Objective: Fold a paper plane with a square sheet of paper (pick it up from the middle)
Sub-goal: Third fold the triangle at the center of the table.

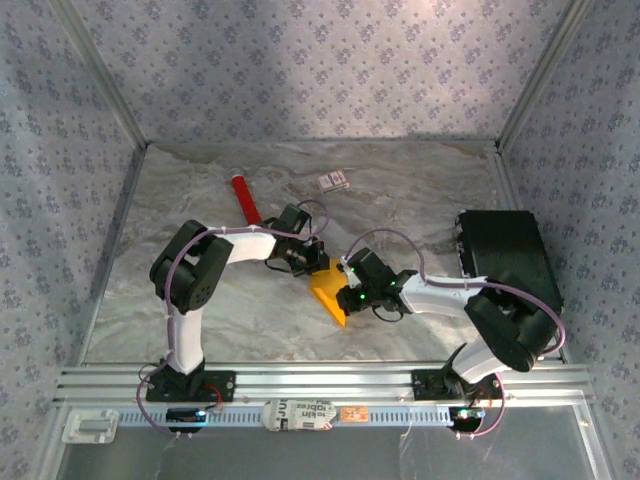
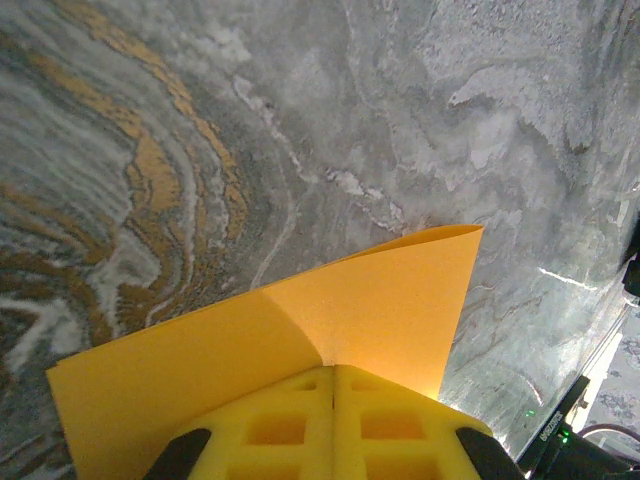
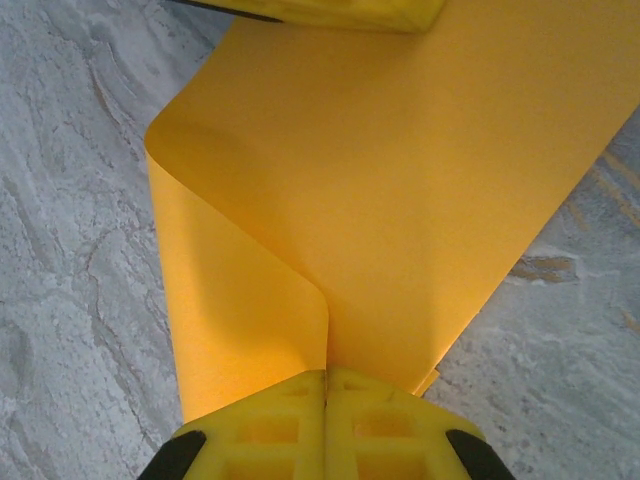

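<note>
1. At the middle of the table (image 1: 250, 322), slightly toward its near edge: square sheet of paper (image 1: 328, 293) (bent, curling over itself).
2. Pinched on the far side by left gripper (image 2: 333, 368), jaws clamped.
3. Pinched nearer by right gripper (image 3: 325, 375), likewise clamped.

The square sheet of paper (image 1: 331, 292) is thin, plain orange-yellow, and sits just below the centre of the overhead frame, over the marbled counter (image 1: 400, 200). It is bent, not flat: one part curls over in a soft, uncreased roll, and another corner lifts free. Two of its edges are pinched in the closed left pincer (image 2: 333, 372) and right pincer (image 3: 325, 377).
</note>
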You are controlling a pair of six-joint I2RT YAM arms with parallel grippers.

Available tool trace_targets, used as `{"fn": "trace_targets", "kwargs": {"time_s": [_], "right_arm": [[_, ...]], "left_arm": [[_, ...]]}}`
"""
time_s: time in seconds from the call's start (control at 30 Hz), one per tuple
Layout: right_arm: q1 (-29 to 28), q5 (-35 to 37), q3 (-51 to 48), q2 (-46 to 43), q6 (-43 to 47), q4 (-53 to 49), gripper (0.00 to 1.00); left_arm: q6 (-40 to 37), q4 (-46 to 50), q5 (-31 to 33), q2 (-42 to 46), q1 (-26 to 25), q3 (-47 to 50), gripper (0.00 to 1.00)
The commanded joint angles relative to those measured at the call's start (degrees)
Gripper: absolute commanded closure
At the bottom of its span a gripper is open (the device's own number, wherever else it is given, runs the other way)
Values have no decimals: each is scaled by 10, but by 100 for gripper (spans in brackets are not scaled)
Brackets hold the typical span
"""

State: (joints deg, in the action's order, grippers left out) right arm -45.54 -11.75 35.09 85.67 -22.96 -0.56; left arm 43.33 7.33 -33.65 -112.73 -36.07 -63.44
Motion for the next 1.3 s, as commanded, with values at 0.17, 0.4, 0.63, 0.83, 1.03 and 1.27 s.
{"fn": "trace_targets", "kwargs": {"time_s": [0.17, 0.4, 0.63, 0.83, 1.03, 1.27], "right_arm": [[-7, 14, 11, 16, -8, -17, 96], [-8, 20, 7, 22, -12, -13, 96], [-6, 23, 7, 25, -9, -10, 96], [-4, 19, 4, 28, -11, -2, 96], [-4, 17, 4, 27, -11, 3, 96], [-1, 12, 2, 27, -12, 8, 96]], "left_arm": [[-2, 28, 23, -10, -5, 16, 97], [-5, 32, 24, -8, -5, 10, 97], [-10, 45, 50, 15, -1, -20, 84], [0, 54, 94, 70, 6, -23, 56], [42, 13, 108, 147, 6, 46, 56], [122, -97, 53, 221, -11, 162, 88]]}}
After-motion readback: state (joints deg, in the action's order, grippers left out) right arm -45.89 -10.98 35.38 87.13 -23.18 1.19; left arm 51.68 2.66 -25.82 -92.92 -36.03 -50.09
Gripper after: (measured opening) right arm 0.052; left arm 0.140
